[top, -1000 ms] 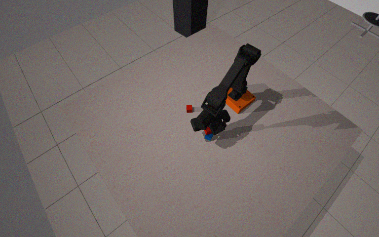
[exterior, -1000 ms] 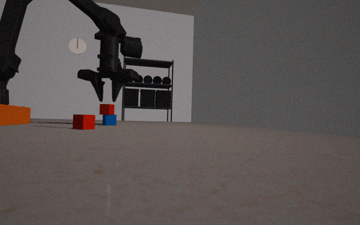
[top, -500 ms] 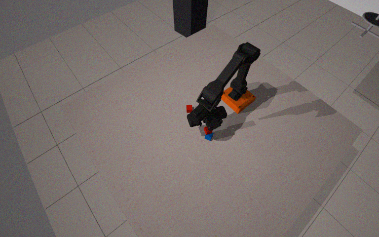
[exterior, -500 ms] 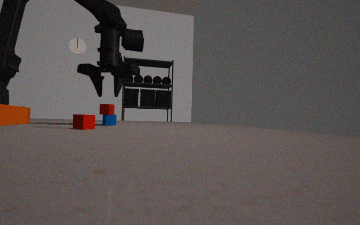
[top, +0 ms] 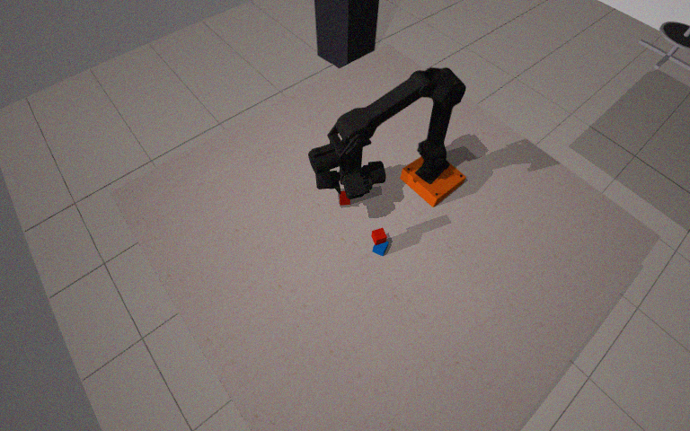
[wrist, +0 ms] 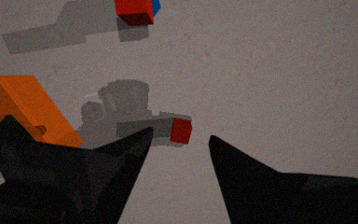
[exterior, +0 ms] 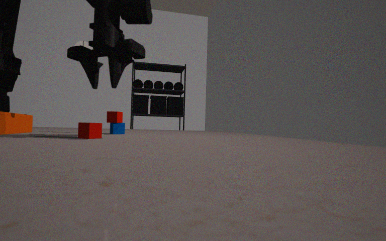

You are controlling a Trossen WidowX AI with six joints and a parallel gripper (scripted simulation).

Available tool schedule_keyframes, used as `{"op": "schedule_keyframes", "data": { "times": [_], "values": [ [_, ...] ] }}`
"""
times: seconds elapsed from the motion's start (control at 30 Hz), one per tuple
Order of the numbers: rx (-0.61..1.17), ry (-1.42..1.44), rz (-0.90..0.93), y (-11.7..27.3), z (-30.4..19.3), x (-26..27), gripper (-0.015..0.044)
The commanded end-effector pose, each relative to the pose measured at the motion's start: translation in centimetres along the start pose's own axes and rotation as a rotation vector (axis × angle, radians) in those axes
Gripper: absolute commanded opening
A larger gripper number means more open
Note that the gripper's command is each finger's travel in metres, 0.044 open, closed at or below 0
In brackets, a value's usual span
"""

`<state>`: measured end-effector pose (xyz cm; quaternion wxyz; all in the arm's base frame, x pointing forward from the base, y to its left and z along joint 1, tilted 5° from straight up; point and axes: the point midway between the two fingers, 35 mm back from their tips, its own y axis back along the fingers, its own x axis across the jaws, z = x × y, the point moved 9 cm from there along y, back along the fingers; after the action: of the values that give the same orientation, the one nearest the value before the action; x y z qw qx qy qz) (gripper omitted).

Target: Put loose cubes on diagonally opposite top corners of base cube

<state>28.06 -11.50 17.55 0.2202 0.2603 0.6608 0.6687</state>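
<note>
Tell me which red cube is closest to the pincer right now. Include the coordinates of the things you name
The one on the floor (top: 345,198) (exterior: 89,130) (wrist: 181,131), below the pincer (top: 347,197) (exterior: 104,88) (wrist: 181,135); the other red cube (top: 378,235) (exterior: 114,117) (wrist: 133,10) sits on blue.

Matt, smooth faces like painted wood or plastic are shown on the red cubes (top: 344,198) (exterior: 89,130) (wrist: 181,131) and the blue cube (top: 380,248) (exterior: 117,128). A dull black, plastic-like finish is seen on the fingers (top: 355,195) (exterior: 104,87), with faint sheen caught on their flanks. The orange base plate (top: 434,197) (exterior: 21,123) (wrist: 39,105) is finished smooth and matt. Dark metal is suggested by the shelf rack's slim posts (exterior: 185,98). The floor (top: 356,314) (exterior: 199,184) (wrist: 261,84) is lightly mottled, without gloss.
</note>
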Motion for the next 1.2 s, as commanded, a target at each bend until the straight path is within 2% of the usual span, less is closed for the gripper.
{"op": "schedule_keyframes", "data": {
  "times": [0.0, 0.2, 0.47, 1.17],
  "values": [
    [0.005, -0.039, -0.006, 0.9, -3.2, -0.6, 0.0265],
    [0.006, -0.055, -0.005, 1.0, -4.4, -0.8, 0.0265],
    [0.006, -0.055, -0.005, -5.0, -4.4, -0.8, 0.0265],
    [0.007, -0.055, -0.005, -7.7, -4.4, -0.8, 0.0265]
  ]
}}
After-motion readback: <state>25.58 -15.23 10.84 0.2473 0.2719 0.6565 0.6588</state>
